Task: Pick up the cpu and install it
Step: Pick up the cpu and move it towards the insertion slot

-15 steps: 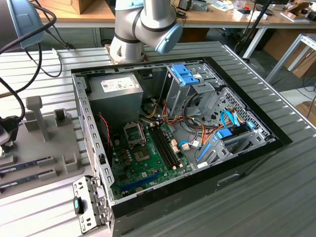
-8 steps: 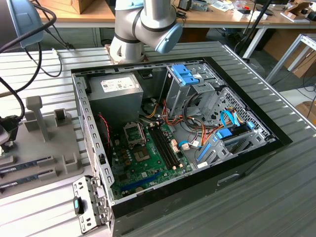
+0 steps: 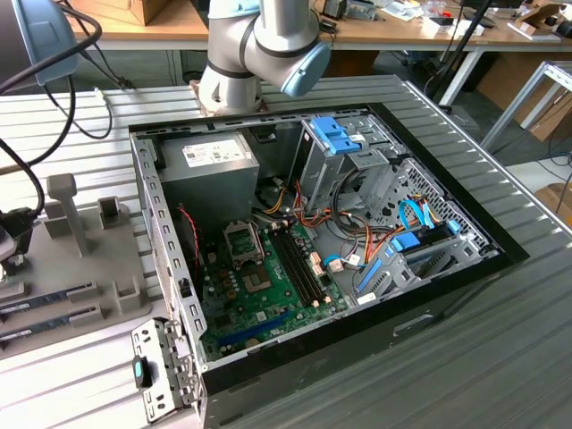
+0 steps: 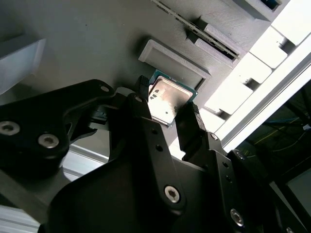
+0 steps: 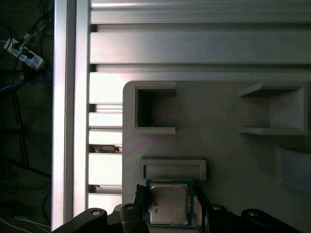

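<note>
Currently, in both wrist views, you have the two black fingers set against opposite edges of the cpu. They are drawn in to the chip's width, with no gap showing between either finger and its green rim, so they read as clamped on it. The silver top faces the cameras and is uncovered.

Note that the cpu sits over the grey holder, just beside a low raised block. Whether the chip rests on the holder or is lifted off it cannot be told. Two square pockets lie further along the holder, apart from the chip. The holder lies on the slatted metal desk.

In the exterior view, you see the arm rising behind the open computer case. The green motherboard lies inside, with its square socket near the grey power supply. A grey holder stands on the desk at the exterior view's left, well apart from the socket.
</note>
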Controlling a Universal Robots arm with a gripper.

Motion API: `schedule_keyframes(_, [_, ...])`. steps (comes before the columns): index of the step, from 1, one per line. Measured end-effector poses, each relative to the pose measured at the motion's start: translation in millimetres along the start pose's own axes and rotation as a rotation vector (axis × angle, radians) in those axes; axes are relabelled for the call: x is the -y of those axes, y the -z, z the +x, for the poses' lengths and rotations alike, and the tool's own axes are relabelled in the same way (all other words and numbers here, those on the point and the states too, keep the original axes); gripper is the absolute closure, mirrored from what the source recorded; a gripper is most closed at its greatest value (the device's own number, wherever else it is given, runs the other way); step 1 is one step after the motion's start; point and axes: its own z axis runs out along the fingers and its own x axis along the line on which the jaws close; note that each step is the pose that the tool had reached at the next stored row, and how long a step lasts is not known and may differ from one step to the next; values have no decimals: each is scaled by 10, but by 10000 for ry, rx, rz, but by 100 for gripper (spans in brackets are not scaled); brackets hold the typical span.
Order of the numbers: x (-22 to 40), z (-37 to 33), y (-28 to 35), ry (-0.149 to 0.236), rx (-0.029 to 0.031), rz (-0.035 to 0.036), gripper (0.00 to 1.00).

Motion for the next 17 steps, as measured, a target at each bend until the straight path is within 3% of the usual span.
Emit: schedule_keyframes(17, [0, 1, 34, 0, -1, 0, 53])
